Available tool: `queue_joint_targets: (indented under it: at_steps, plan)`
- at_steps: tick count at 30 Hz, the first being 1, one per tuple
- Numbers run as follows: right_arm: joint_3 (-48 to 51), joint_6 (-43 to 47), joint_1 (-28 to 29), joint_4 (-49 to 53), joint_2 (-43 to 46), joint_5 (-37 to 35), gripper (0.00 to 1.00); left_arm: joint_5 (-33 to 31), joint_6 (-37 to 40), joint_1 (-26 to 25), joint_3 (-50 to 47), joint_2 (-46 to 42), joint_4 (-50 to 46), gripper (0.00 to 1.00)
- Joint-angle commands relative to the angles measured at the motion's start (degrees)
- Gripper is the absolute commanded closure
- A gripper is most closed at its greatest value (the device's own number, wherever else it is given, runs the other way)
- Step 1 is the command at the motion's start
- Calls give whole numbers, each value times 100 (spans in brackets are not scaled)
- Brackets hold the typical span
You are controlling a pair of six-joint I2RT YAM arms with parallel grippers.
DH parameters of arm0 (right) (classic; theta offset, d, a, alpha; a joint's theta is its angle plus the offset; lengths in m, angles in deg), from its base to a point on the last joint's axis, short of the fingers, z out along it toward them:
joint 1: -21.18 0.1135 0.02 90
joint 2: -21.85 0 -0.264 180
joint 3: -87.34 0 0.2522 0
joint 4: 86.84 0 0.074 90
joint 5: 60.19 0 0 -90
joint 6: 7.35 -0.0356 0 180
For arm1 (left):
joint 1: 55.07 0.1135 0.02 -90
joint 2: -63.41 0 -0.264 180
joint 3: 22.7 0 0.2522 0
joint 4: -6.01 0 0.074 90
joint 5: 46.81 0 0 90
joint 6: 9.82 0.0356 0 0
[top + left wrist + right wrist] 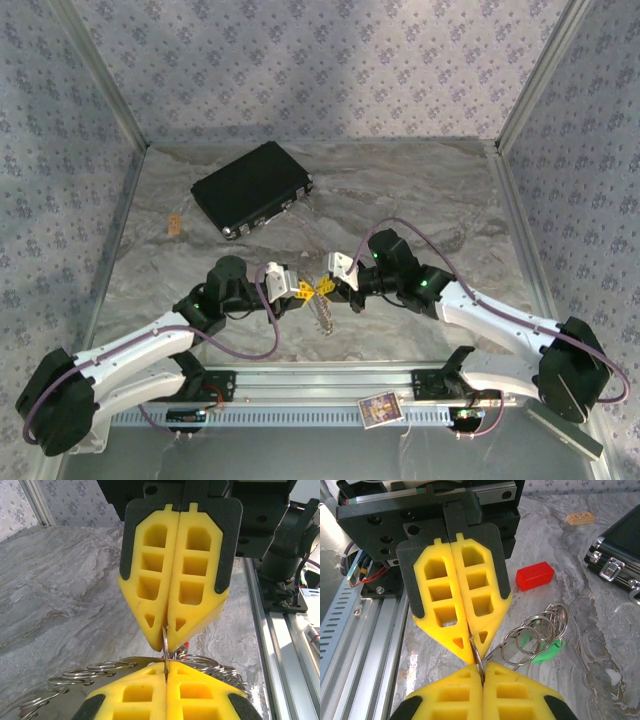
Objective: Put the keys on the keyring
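Observation:
My two grippers meet tip to tip over the middle of the table, the left gripper (300,291) facing the right gripper (330,288). Between them a thin silver loop of the keyring (165,641) stands edge-on. In the left wrist view my left gripper (166,669) is shut on its lower part, and the right gripper's yellow fingers (195,595) are shut on its top. The right wrist view shows my right gripper (481,674) shut on the same loop (477,656). Several linked silver rings (532,632) trail off beside it, with a green key (549,652) under them. The chain (323,318) hangs down towards the near edge.
A flat black box (252,188) lies at the back left, with a small tan block (175,225) to its left. A red block (535,575) lies on the marble near the box's latches (612,567). The metal rail (300,385) runs along the near edge.

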Motion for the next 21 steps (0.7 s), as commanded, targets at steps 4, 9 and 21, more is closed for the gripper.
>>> queue_joint_targets:
  at_steps: [4, 9, 21]
  plan:
    - [-391, 316, 33, 597, -60, -82, 100, -220, 81, -33, 232, -134, -238, 76]
    - [-933, 794, 198, 1593, -246, -664, 100, -327, 269, -54, 547, -149, -1052, 74]
    - [-1432, 1117, 407, 2053, -558, -846, 100, -328, 513, -186, 787, 39, -1352, 84]
